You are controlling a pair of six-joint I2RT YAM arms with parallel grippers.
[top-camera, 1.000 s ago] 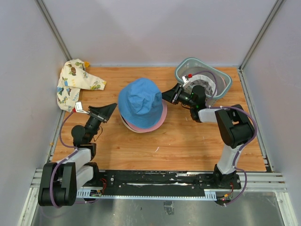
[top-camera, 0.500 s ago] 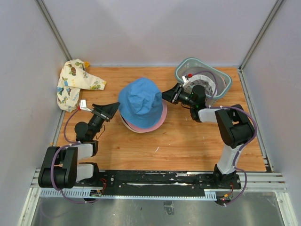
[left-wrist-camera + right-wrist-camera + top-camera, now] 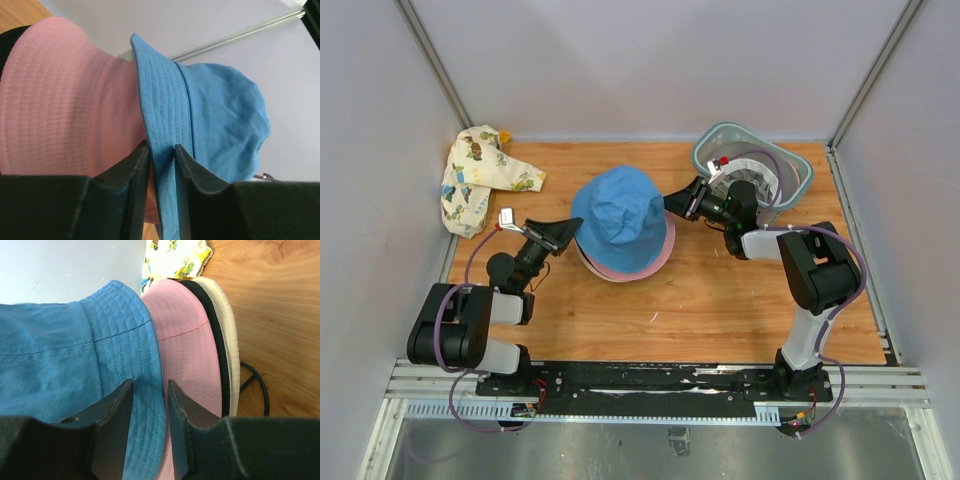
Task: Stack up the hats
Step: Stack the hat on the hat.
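- We see a blue fabric bucket hat (image 3: 618, 215) crown-up on top of the stack, mid wooden desk (image 3: 720, 300).
- Under it is a pink fabric bucket hat (image 3: 662, 252), then a black hat brim (image 3: 216, 325), then a cream hat brim (image 3: 231, 335) lowest, on the desk.
- The left end effector (image 3: 161, 146) is closing on the blue fabric bucket hat's brim at the stack's left side. In the wrist view the stitched brim edge lies between both fingers.
- The right end effector (image 3: 149, 382) is partly open around the same brim at the opposite, right side, with the brim running up between its fingers.
- The pink brim lies right beside both end effectors, touching the blue one.
- A cream cartoon-print cloth lies crumpled at the far-left desk corner, well apart from the stack.
- A grey-green plastic basket (image 3: 798, 160) sits at the far-right corner with pale fabric inside. We cannot tell what that fabric is.
- The right arm partly covers the basket's near side.
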